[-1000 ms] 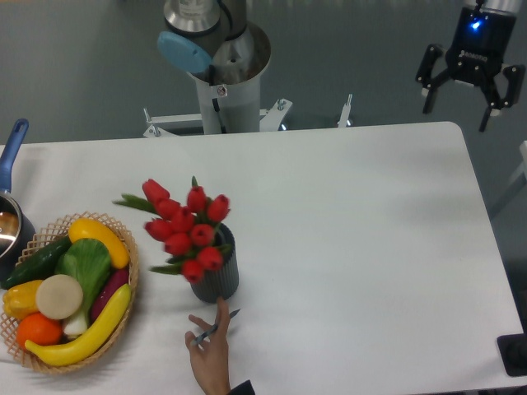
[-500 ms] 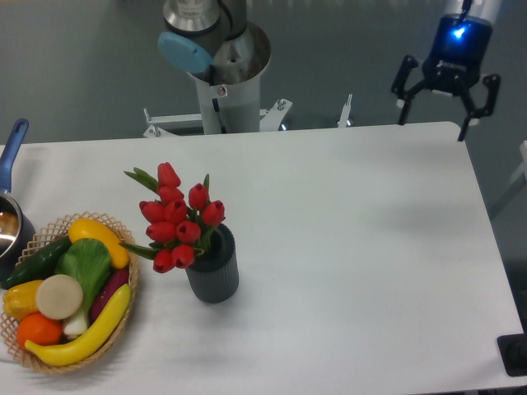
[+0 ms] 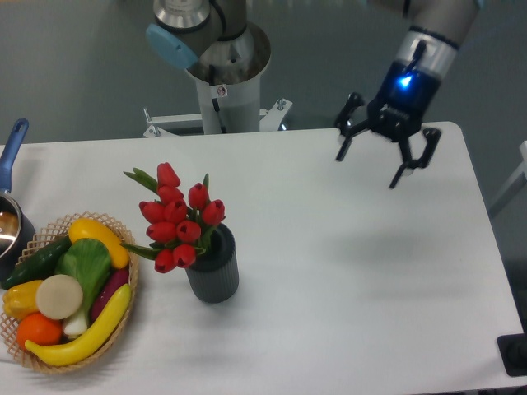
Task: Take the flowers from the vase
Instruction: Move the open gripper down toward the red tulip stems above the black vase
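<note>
Approach step: gripper point(image 3: 368, 169), fingers spread and carrying nothing, is hanging far right; next it needs lowering over flowers point(image 3: 176, 219) standing in vase point(image 3: 214, 271).

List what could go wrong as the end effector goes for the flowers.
1. The flowers lean left, out of the small vase; a pull along that lean could tip it.
2. The basket sits close to the vase's left, so a toppling vase may hit it.
3. The open end effector could crush the buds rather than grip the stems.
</note>
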Controlling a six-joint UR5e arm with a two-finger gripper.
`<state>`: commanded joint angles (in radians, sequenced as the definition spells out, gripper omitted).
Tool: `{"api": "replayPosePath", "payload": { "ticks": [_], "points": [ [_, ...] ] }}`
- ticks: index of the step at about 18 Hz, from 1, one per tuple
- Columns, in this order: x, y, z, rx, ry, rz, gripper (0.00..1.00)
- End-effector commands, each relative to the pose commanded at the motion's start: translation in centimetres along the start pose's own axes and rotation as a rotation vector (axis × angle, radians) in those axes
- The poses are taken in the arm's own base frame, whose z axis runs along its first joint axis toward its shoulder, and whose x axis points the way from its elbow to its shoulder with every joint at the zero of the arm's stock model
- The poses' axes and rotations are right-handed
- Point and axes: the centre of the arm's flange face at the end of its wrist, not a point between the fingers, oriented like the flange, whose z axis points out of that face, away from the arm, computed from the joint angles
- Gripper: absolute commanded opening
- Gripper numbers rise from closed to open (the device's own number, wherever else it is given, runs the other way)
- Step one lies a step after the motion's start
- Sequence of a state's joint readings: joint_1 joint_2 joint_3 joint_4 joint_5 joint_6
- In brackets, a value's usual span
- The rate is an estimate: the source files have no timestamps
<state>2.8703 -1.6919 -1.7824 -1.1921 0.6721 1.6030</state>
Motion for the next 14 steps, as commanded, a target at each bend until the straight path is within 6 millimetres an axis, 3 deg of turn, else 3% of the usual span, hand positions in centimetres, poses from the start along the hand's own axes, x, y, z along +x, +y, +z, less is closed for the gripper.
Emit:
{"api": "replayPosePath", "payload": {
  "ticks": [5,14],
  "points": [
    [1.9,-0.5,4.9,0.054,0.024,0.089,1.0],
    [5.2,-1.9,9.1,0.104,0.102,0.123,1.0]
  ]
}}
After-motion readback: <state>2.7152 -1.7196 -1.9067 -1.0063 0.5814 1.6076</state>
